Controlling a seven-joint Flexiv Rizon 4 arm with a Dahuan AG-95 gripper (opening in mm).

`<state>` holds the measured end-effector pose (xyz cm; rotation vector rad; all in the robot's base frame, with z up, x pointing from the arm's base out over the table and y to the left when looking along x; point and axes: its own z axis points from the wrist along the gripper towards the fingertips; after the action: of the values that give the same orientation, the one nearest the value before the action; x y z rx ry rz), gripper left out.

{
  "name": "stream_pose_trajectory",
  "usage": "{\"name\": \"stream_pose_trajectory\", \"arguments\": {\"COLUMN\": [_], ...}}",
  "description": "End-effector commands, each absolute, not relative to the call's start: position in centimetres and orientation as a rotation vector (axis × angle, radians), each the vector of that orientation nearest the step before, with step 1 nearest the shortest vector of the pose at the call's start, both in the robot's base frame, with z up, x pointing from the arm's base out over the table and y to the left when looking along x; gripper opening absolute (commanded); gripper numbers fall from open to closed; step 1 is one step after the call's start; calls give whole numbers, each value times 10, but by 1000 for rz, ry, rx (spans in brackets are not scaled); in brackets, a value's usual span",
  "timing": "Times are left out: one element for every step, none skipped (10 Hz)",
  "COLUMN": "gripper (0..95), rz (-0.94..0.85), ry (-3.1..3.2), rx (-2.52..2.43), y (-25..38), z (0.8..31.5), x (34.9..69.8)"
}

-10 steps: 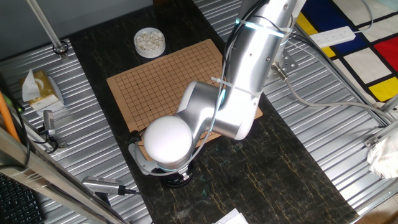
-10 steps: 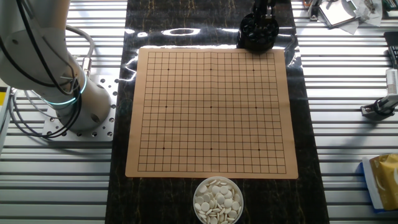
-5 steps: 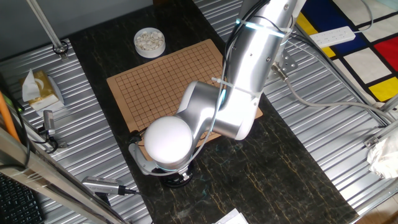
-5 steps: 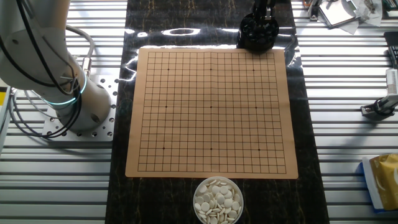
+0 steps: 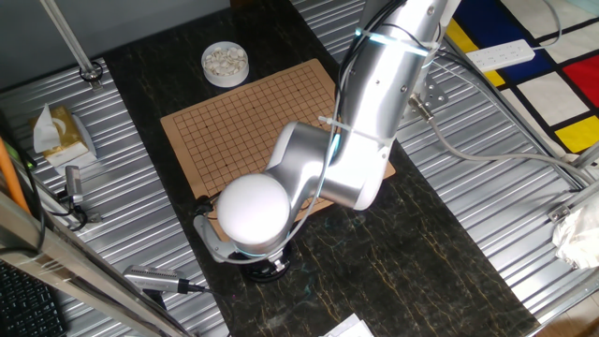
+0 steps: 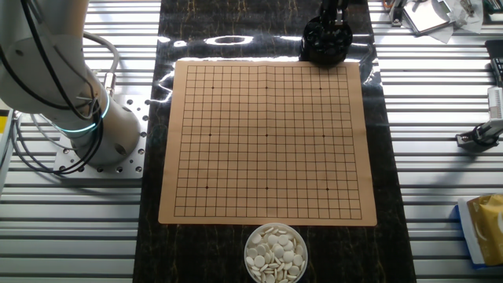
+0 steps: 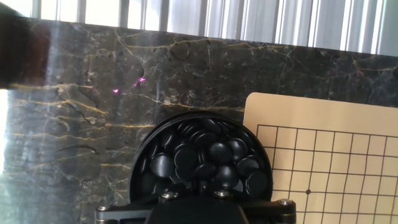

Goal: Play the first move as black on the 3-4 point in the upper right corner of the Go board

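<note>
Gripper (image 6: 328, 17) down in the black bowl (image 7: 144, 163) at board's (image 6: 267, 141) 12 o'clock, jaw state hidden; heaped black stones (image 7: 221, 151) risk a multi-stone or slipping pinch.

One fixed view: high, off to the side, angled down; arm (image 5: 360, 140) fills the foreground and hides part of the Go board (image 5: 243, 122). Other fixed view: near straight overhead w/ whole board (image 6: 267, 141), white-stone bowl (image 6: 274, 251) at bottom edge, black bowl (image 6: 326, 41) at top. Hand view: v. close, looking down on the black bowl (image 7: 202, 165) & a board corner (image 7: 323, 155). All three share the board.
</note>
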<state>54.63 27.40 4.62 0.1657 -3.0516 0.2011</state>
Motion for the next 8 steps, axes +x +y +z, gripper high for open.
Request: {"name": "stream_pose_trajectory", "arguments": {"gripper": [0,0,0,0,0,0,0,0], "rz": [198,196,196,196,197,198,200,204], "ry": [-3052,-3052,-3052,-3052,-3053,-3053,-3053,-3049], "rx": [170,170,174,173,169,167,165,161], "y": [274,274,274,274,274,274,274,275], "z": [46,46,46,46,46,46,46,52], "x": [547,547,547,547,547,547,547,546]}}
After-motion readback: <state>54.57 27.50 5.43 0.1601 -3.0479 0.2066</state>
